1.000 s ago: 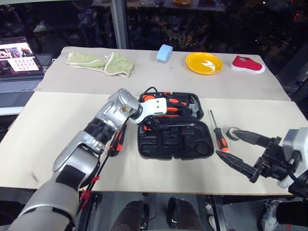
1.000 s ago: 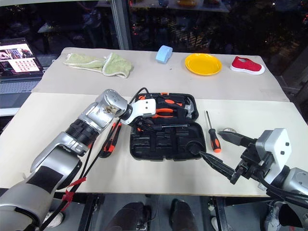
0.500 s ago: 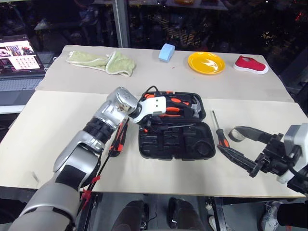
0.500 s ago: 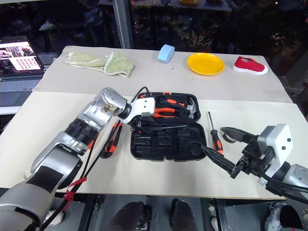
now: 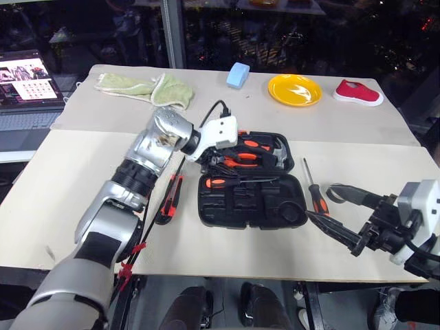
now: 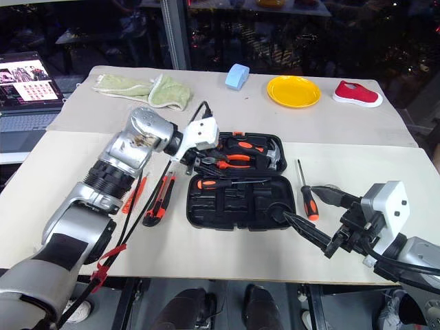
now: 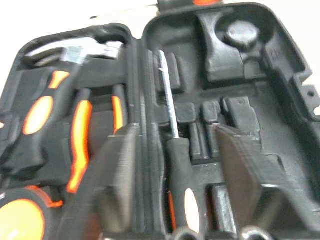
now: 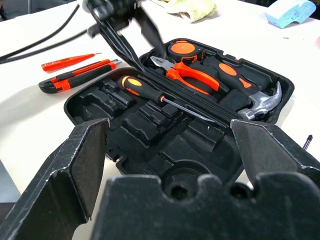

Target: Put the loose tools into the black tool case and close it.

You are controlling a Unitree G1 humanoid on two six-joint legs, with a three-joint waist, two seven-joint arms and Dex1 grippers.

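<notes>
The black moulded plastic tool case (image 6: 237, 206) lies open in the middle of the head-camera frame on the beige table (image 6: 62, 172). Its far half holds orange-handled pliers (image 6: 230, 159) and a steel-headed hammer (image 6: 272, 155). One black-and-orange-handled screwdriver (image 6: 221, 183) lies across the centre of the case, along the hinge line, with its handle toward the left of the frame. A second black-and-orange-handled screwdriver (image 6: 303, 191) lies on the table just right of the case. Left of the case lie the orange-black utility knife (image 6: 157, 201) and, further left, the slim all-orange tester screwdriver (image 6: 133, 195).

The left gripper (image 7: 172, 134) hangs over the left end of the case. Its two black fingers (image 7: 117, 170) are nearly closed with nothing between them, and the stowed screwdriver lies in the case below the gap. The right gripper (image 8: 167, 145) sits at the lower right of the frame near the case's right end, its jaws wide apart and empty.

Along the top of the frame are a green cloth (image 6: 144, 89), a pale blue sponge (image 6: 236, 75), a yellow plate (image 6: 293, 91) and a red shoe (image 6: 355, 94). An open laptop (image 6: 24, 89) sits at the upper left.
</notes>
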